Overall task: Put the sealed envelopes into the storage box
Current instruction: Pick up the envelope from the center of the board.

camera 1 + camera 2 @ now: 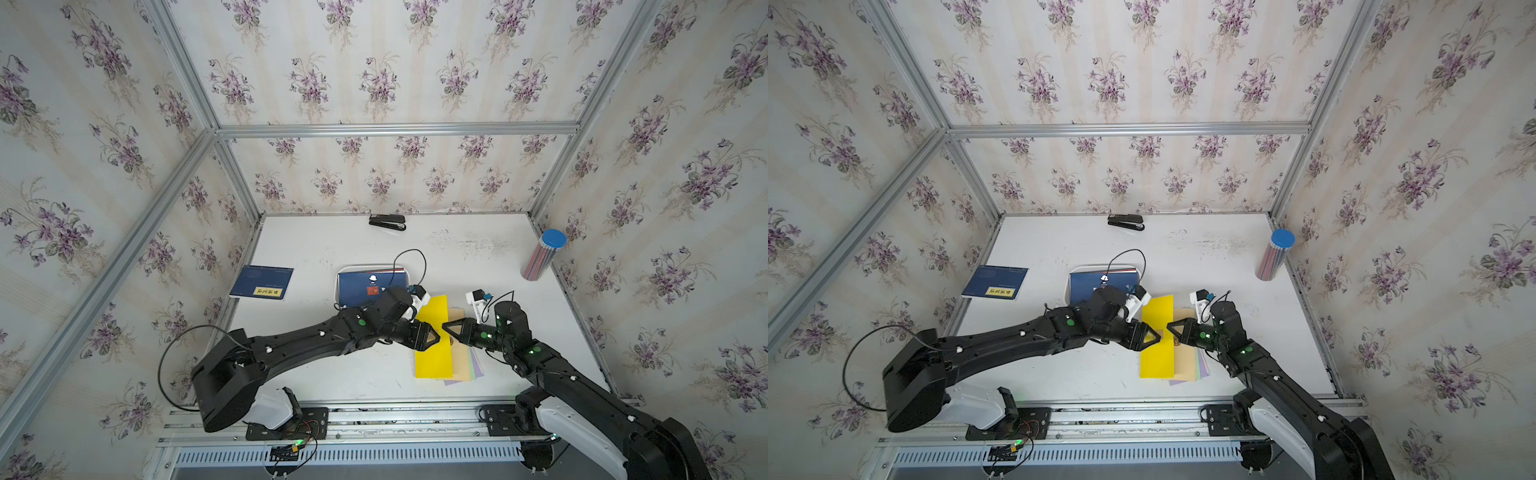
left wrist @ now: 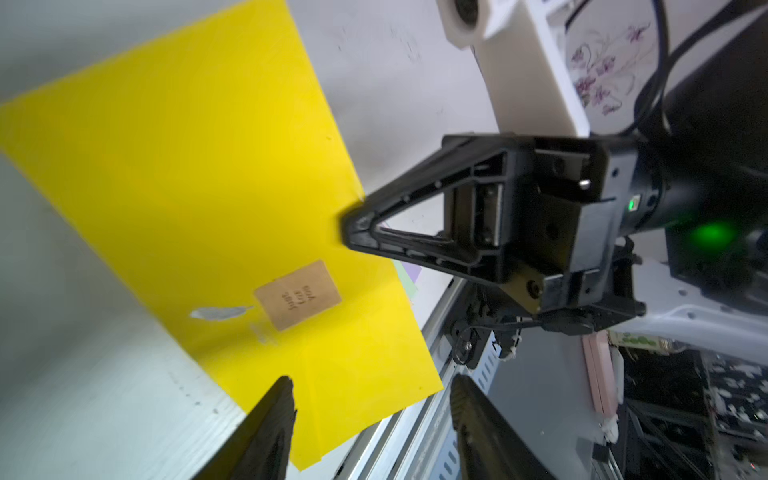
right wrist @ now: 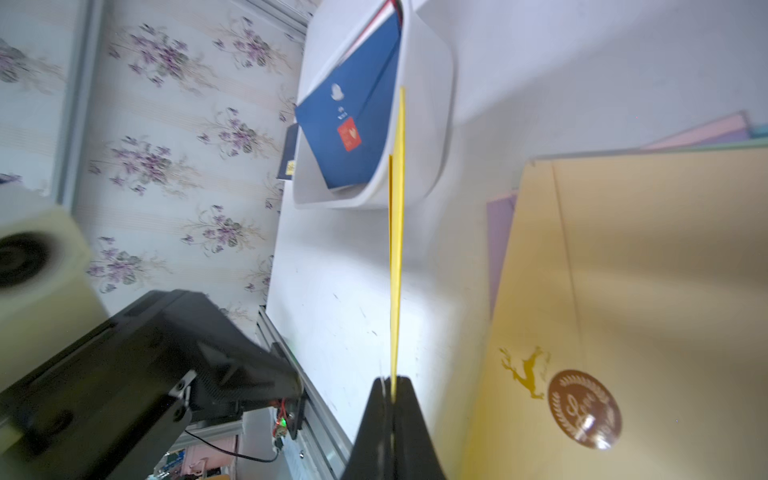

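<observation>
The yellow envelope point(image 1: 434, 361) is held above the table point(image 1: 324, 374) in both top views, with the storage box point(image 1: 337, 291) at its ten o'clock and the pile of envelopes point(image 1: 461, 365) at its four. Left wrist view: my left pincer point(image 2: 370, 382) gapes, gripping nothing. Right wrist view: my right pincer point(image 3: 390, 384) is clamped on one thin edge; the paper could sag or slip free, I judge. Scuffed white table, floral walls point(image 3: 166, 166).

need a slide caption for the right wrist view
Right hand pinches the yellow envelope edge-on, navy envelope lying in the white storage box beyond.
</observation>
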